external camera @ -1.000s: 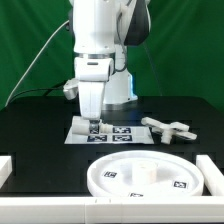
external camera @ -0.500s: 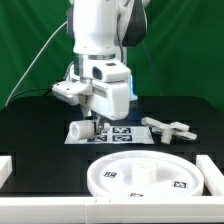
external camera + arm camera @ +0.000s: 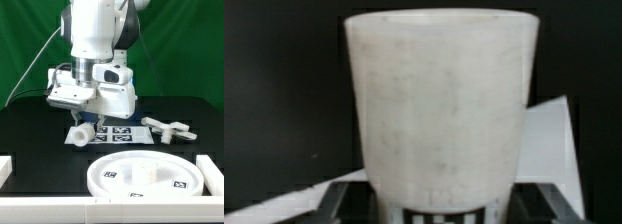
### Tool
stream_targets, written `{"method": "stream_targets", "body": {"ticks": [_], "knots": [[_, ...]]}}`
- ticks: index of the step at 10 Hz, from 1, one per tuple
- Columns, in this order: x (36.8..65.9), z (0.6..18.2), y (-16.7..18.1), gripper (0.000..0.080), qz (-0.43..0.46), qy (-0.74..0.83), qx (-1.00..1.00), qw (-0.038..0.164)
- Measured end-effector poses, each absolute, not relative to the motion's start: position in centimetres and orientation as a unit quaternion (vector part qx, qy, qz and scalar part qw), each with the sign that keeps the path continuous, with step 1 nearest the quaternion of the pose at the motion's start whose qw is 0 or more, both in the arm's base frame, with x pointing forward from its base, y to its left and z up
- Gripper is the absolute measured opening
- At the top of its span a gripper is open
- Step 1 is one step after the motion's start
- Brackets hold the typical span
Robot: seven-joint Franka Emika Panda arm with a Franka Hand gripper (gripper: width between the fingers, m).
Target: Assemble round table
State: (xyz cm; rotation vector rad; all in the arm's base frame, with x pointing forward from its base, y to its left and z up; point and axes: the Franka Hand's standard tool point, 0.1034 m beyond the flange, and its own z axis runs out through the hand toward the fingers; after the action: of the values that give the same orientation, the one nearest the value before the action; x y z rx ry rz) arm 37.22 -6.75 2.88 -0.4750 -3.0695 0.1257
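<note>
Exterior view: jaws grip post point(image 3: 82, 130) near marker board point(image 3: 118, 132).

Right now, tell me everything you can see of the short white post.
The post is a short, smooth cylinder of matte white plastic, faintly mottled, with a hollow, open end. The jaws are shut on it and hold it tilted above the black table, its free end low over the marker board, at that board's corner on the exterior view's left. Whether it touches the board cannot be told.
</note>
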Motion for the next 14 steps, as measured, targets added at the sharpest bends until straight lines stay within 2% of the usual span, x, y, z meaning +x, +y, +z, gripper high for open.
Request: {"method": "stream_targets", "body": {"ticks": [3, 7, 8, 9, 10, 11, 12, 14], "knots": [[36.7, 2.2, -6.4, 0.0311, 0.055, -0.996, -0.061, 0.037], [36.7, 2.0, -6.6, 0.0311, 0.056, -0.996, -0.051, 0.039], [36.7, 2.0, -6.6, 0.0489, 0.056, -0.996, -0.052, 0.039], [36.7, 2.0, -6.6, 0.0596, 0.056, -0.996, -0.054, 0.039], [36.7, 2.0, -6.6, 0.0596, 0.056, -0.996, -0.055, 0.039], [36.8, 2.1, -6.8, 0.064, 0.057, -0.996, -0.058, 0.038], [37.5, 3.5, -7.6, 0.0647, 0.064, -0.995, -0.07, 0.026], [39.2, 6.4, -8.0, 0.0647, 0.071, -0.989, -0.131, -0.012]]}}
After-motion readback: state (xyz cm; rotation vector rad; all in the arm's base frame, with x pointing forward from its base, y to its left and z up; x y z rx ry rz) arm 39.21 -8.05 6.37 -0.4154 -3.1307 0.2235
